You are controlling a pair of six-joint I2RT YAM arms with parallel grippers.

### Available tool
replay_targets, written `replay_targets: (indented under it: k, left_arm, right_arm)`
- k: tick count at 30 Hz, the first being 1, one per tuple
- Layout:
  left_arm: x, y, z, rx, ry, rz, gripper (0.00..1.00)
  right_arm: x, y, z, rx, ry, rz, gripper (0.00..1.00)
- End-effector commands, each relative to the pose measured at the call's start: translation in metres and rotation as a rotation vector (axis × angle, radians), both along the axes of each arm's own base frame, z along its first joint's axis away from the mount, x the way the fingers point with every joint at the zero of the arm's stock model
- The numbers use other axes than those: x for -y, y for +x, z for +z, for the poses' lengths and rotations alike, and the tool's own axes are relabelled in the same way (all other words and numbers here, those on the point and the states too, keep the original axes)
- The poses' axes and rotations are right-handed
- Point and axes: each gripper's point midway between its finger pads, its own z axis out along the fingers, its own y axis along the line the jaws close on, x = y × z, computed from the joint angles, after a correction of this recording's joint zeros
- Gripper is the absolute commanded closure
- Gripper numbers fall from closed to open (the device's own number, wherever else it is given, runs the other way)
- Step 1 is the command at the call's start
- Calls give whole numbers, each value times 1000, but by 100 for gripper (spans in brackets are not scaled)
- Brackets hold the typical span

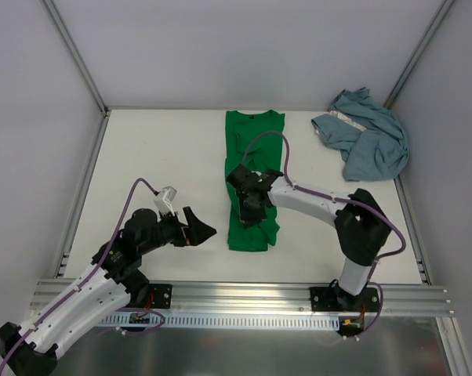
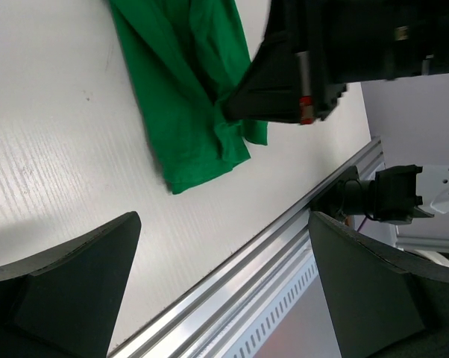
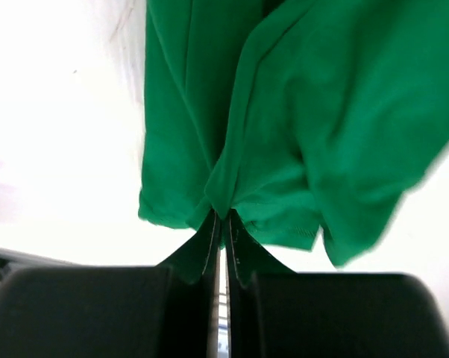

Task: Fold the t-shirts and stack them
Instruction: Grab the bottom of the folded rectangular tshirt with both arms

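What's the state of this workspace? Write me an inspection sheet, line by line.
Surface: white table, flat.
Job's things: green shirt folded into a long strip down the middle, its near end bunched; blue-grey shirt crumpled, unfolded, in the far right corner.
Clutter: nothing seen.
Grippers: right arm, jaws shut on a fold near the green shirt's near end; left arm, jaws wide open, holding nothing, left of the green shirt.
Cables: purple cable loops from the right arm over the green shirt; another runs along the left arm.
Surroundings: grey walls on three sides; metal rail along the near edge.
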Motion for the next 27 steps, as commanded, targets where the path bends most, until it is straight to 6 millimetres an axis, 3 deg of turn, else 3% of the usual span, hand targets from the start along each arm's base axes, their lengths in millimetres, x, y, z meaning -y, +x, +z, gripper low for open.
replay_targets:
  k: [1,7,15,21,27]
  left_arm:
    - [7,-2,4,14,-30,-34,1]
    - [9,-3,2,4,-36,-44,1]
    - [10,-4,3,0,-40,-50,1]
    - [10,-5,2,-6,-38,-51,1]
    - [11,-5,1,-9,-38,-57,1]
  right_arm:
    - [24,-3,47,86,-13,-18,100]
    - [59,-8,80,148,-26,-50,100]
    - [80,-20,83,146,-41,-72,100]
    - [110,-32,85,160,-77,-103,100]
    - [134,-35,101,201,-77,-142,99]
